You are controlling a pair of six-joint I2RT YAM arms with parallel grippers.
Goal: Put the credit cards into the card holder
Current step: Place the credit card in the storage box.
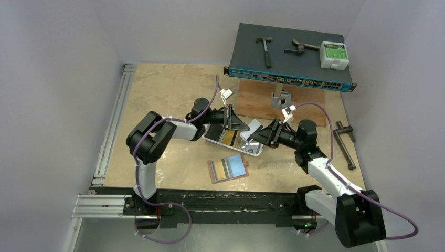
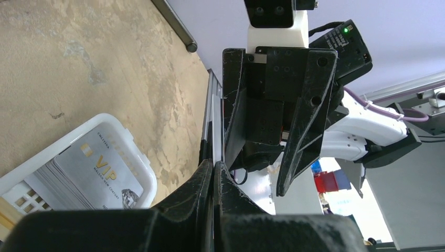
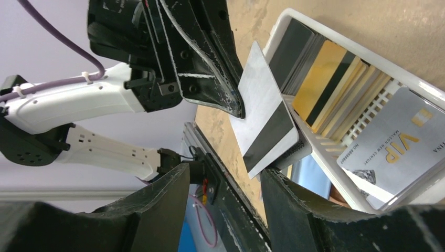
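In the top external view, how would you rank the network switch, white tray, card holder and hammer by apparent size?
1. Network switch.
2. White tray, though partly hidden.
3. Card holder, only slightly smaller than the tray.
4. Hammer.

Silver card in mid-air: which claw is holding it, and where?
The left gripper pinches the silver card by one side edge, shut on it; the right gripper stands open, not gripping it.

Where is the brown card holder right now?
In the top view, the card holder lies open near the middle of the table, just on the robot's side of the white tray.
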